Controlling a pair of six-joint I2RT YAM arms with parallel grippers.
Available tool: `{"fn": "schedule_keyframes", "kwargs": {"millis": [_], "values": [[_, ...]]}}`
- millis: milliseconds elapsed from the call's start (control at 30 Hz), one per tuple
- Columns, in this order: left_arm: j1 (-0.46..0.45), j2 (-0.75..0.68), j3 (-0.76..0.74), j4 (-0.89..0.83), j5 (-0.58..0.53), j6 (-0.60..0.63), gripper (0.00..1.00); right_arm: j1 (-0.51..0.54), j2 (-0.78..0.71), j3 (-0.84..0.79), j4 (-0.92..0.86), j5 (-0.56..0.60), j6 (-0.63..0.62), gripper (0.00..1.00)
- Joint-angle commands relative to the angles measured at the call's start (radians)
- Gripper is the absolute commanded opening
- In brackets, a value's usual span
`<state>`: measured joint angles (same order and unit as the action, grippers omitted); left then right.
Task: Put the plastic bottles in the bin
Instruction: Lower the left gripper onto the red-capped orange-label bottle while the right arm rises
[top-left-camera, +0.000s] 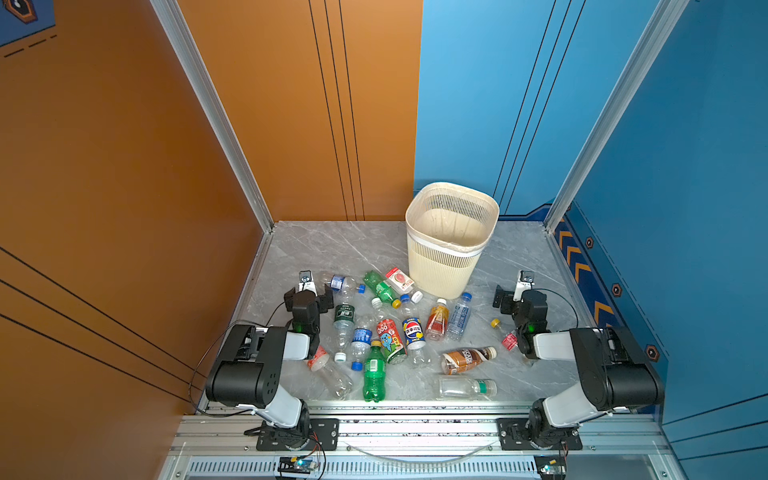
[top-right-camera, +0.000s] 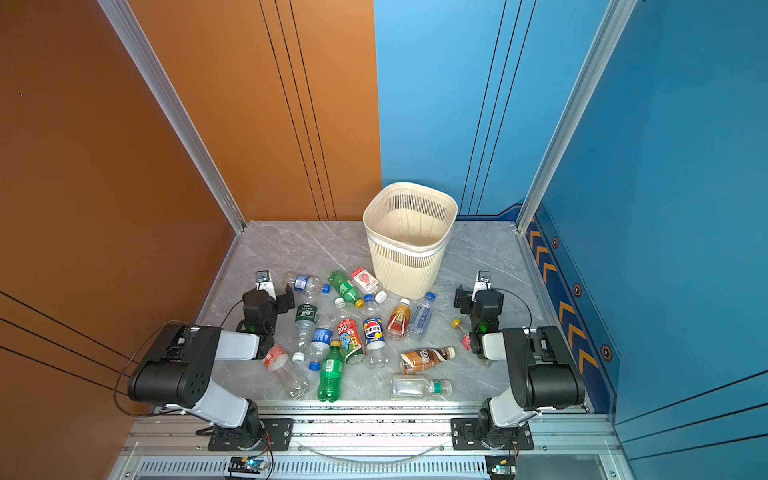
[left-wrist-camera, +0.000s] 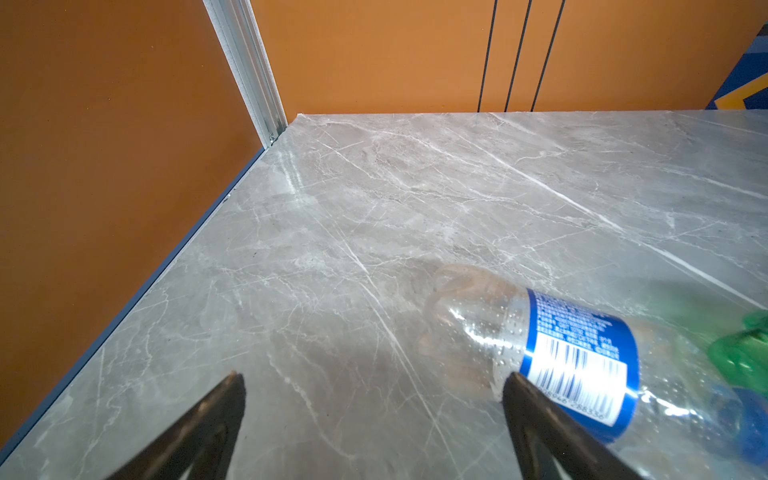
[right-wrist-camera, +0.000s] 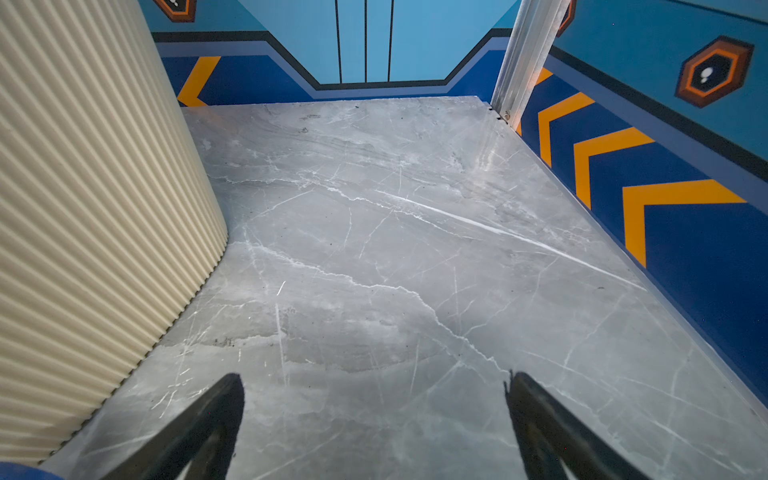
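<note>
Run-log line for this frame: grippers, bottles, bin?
left gripper: open, empty | right gripper: open, empty | plastic bottles: scattered on table | bin: upright, no bottle visible inside

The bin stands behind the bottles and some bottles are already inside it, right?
Not quite. The bin does stand behind the bottles, but none are inside it. Both top views look down into it and show no bottle there; they are all out on the table.

Far bench (top-left-camera: 324, 245): bare, left of the bin (top-left-camera: 451, 249).
Middle: plastic bottles (top-left-camera: 390, 336) crowded, many touching.
Ahead of left claw (left-wrist-camera: 374, 376): bare; blue-label bottle (left-wrist-camera: 573, 357) beside it.
Ahead of right claw (right-wrist-camera: 376, 376): bare; bin wall alongside.
</note>
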<state>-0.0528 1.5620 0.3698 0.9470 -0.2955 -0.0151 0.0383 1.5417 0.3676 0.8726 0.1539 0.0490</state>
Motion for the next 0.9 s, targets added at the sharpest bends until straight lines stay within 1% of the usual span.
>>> {"fn": "schedule_keyframes", "kwargs": {"millis": [0,100,133,200,233,267,300,333,367,400,433,467,500,533,567,633,700,767,833,867], "values": [[0.004,0.002,-0.004,0.002,0.019,-0.001,0.97,-0.002,-0.011,0.019,-0.021,0.014,0.011,0.99],[0.006,-0.003,-0.007,0.007,0.027,-0.001,0.98,-0.001,-0.011,0.019,-0.015,0.015,0.013,0.99],[0.006,-0.015,-0.006,-0.001,0.033,0.001,0.98,0.001,-0.024,0.03,-0.032,0.042,0.018,0.99],[-0.004,-0.101,0.009,-0.094,0.013,0.01,0.97,0.004,-0.099,0.107,-0.246,0.089,0.034,0.99],[-0.02,-0.164,0.035,-0.198,-0.048,0.008,0.98,0.006,-0.142,0.174,-0.4,0.124,0.052,0.99],[-0.034,-0.229,0.076,-0.331,-0.117,-0.019,0.97,0.008,-0.171,0.233,-0.512,0.161,0.09,0.99],[-0.039,-0.285,0.124,-0.455,-0.159,-0.081,0.97,0.008,-0.195,0.274,-0.574,0.173,0.135,0.99],[-0.034,-0.344,0.181,-0.612,-0.161,-0.157,0.98,0.009,-0.219,0.317,-0.626,0.19,0.204,0.99],[-0.036,-0.396,0.229,-0.724,-0.181,-0.237,0.98,0.006,-0.241,0.36,-0.69,0.205,0.306,1.0],[-0.043,-0.441,0.267,-0.82,-0.214,-0.305,0.98,-0.004,-0.258,0.399,-0.764,0.182,0.378,0.99],[-0.044,-0.492,0.312,-0.957,-0.217,-0.387,0.98,-0.022,-0.27,0.435,-0.833,0.108,0.413,1.0],[-0.041,-0.536,0.332,-1.043,-0.207,-0.417,0.97,-0.04,-0.273,0.443,-0.837,0.004,0.422,0.99],[-0.038,-0.567,0.335,-1.091,-0.203,-0.434,0.97,-0.063,-0.274,0.432,-0.81,-0.09,0.432,0.99],[-0.024,-0.609,0.344,-1.19,-0.164,-0.462,0.98,-0.084,-0.275,0.412,-0.768,-0.17,0.457,1.0],[-0.001,-0.645,0.353,-1.277,-0.103,-0.491,0.97,-0.092,-0.277,0.393,-0.731,-0.216,0.483,0.99],[0.029,-0.707,0.368,-1.421,-0.011,-0.562,0.99,-0.089,-0.282,0.392,-0.753,-0.225,0.48,0.99],[0.027,-0.764,0.39,-1.613,0.022,-0.677,0.98,-0.082,-0.288,0.414,-0.828,-0.217,0.459,0.99],[0.013,-0.81,0.4,-1.75,0.062,-0.766,0.91,-0.08,-0.291,0.419,-0.856,-0.231,0.454,1.0],[-0.015,-0.849,0.406,-1.879,0.076,-0.855,0.88,-0.078,-0.292,0.418,-0.863,-0.253,0.453,0.99],[-0.031,-0.865,0.411,-1.929,0.082,-0.892,0.84,-0.078,-0.289,0.42,-0.868,-0.264,0.454,0.99]]}}
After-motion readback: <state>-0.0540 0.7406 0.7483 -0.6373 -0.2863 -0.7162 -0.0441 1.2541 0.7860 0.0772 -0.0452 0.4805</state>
